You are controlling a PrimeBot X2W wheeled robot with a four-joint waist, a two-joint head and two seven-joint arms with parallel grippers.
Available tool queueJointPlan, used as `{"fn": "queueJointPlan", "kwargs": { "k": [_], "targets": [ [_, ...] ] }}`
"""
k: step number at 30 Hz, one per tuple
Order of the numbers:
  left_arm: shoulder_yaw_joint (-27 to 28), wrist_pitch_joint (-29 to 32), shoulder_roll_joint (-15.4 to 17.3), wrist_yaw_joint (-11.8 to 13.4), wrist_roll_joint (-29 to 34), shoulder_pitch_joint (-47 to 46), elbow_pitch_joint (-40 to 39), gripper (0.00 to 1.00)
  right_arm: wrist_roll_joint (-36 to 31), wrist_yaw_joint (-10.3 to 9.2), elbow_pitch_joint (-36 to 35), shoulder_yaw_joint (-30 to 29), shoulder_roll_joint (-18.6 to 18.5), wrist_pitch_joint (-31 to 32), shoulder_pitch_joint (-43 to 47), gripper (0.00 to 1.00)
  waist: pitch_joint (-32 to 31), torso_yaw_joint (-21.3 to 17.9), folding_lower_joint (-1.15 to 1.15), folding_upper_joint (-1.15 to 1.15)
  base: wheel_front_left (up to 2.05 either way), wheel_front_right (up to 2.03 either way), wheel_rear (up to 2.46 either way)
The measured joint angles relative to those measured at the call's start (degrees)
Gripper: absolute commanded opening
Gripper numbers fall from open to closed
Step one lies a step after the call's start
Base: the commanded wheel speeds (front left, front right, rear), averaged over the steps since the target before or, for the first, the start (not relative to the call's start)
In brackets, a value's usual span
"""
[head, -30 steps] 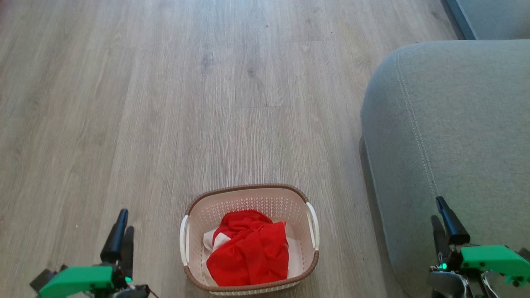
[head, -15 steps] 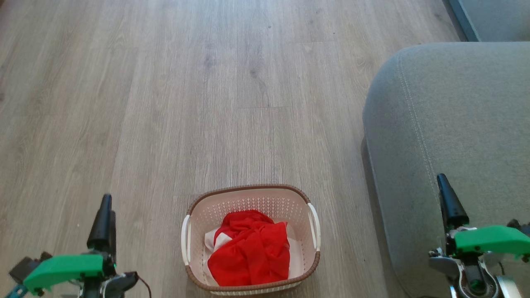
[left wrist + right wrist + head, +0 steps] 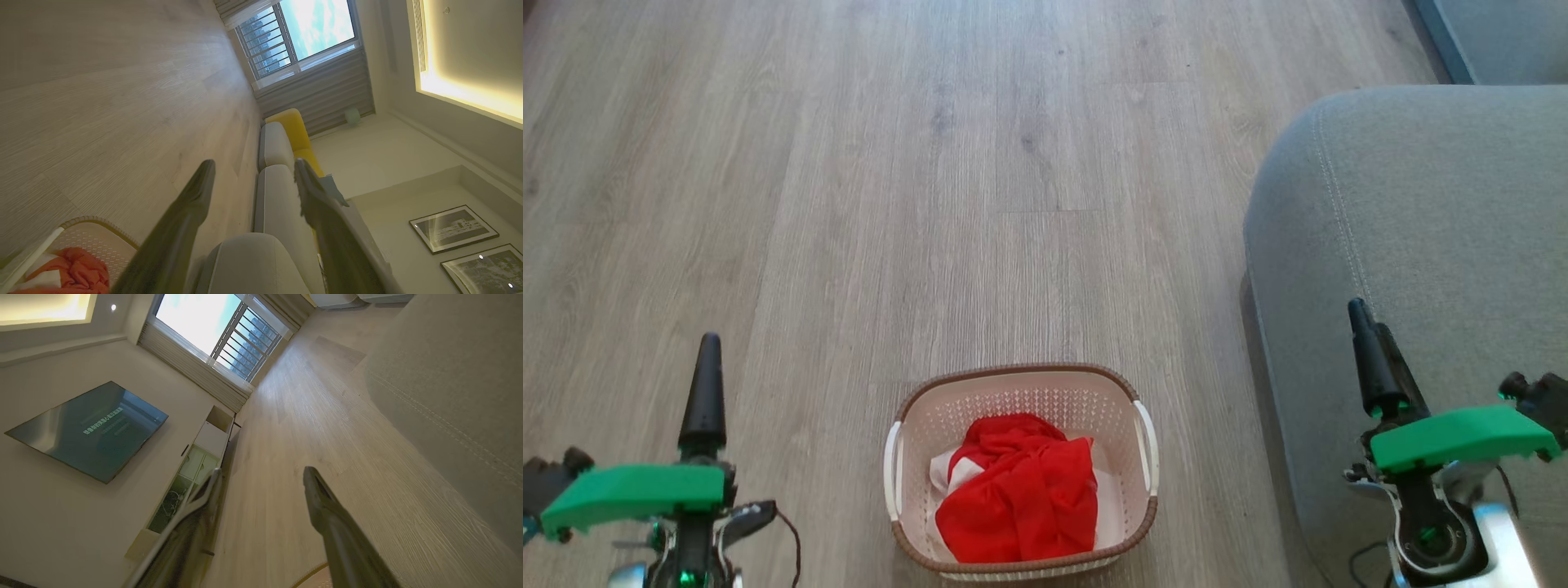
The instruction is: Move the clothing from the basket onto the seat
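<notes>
The cream basket stands on the wooden floor at the bottom middle of the head view. The bright red clothing with white trim lies bunched inside it. The grey seat fills the right side. My left gripper hovers left of the basket, and my right gripper hovers over the seat's left edge. Both stand apart from the basket. In the left wrist view my left gripper is open and empty, with the basket and clothing at lower left. My right gripper is open and empty too, beside the seat.
Bare wooden floor stretches ahead and to the left of the basket. Further grey cushions and a yellow chair line the far wall under a window. A wall screen and a low cabinet stand opposite.
Both grippers have moved up the head view, fingers reaching further forward; the left one also drifted left. Basket and clothing stay put.
</notes>
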Motion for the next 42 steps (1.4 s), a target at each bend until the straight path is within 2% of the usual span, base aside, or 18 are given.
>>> {"fn": "queueJointPlan", "kwargs": {
  "k": [10, 16, 24, 28, 32, 39, 41, 42],
  "targets": [
    [-3.2, -1.4, 0.0, 5.4, 8.8, -0.3, -6.4, 1.00, -10.9, 0.00, -2.9, 3.6, -1.4, -1.6, -1.0, 1.00, 0.4, 0.4, 0.00, 0.00, 0.00, 0.00, 0.00],
    [-7.1, -2.4, 0.0, 6.0, 16.9, -0.4, -8.7, 1.00, -16.9, 0.00, -4.0, 5.9, -2.8, -2.7, -1.3, 1.00, 0.6, 0.7, 0.00, 0.00, 0.00, 0.00, 0.00],
    [-13.0, -3.9, 0.1, 9.4, 27.7, -0.4, -10.0, 1.00, -23.6, 0.00, -5.0, 7.6, -3.2, -3.8, -1.3, 1.00, 0.7, 0.8, 0.00, 0.00, 0.00, 0.00, 0.00],
    [-15.3, -4.4, 0.1, 12.5, 33.1, -0.7, -10.5, 1.00, -26.6, 0.00, -5.5, 8.2, -3.4, -4.6, -1.3, 1.00, 0.7, 1.0, 0.00, 0.00, 0.00, 0.00, 0.00],
    [-17.1, -4.9, 0.5, 16.9, 37.1, -1.1, -12.0, 1.00, -29.1, 0.00, -6.1, 8.4, -3.4, -5.2, -1.3, 1.00, 0.9, 1.0, 0.00, 0.00, 0.00, 0.00, 0.00],
    [-22.0, -6.2, 4.1, 26.6, 43.2, -2.6, -13.9, 1.00, -32.7, 0.00, -5.6, 8.3, -2.9, -6.4, -1.3, 1.00, 1.0, 1.0, 0.00, 0.00, 0.00, 0.00, 0.00],
    [-24.2, -6.4, 5.0, 29.0, 44.5, -3.0, -13.9, 1.00, -34.0, 0.00, -5.5, 8.4, -2.9, -6.8, -1.3, 1.00, 1.0, 1.1, 0.00, 0.00, 0.00, 0.00, 0.00],
    [-24.2, -6.4, 5.0, 29.0, 44.5, -3.0, -13.9, 1.00, -34.0, 0.00, -5.5, 8.4, -2.9, -6.8, -1.3, 1.00, 1.0, 1.1, 0.00, 0.00, 0.00, 0.00, 0.00]
  ]
}}
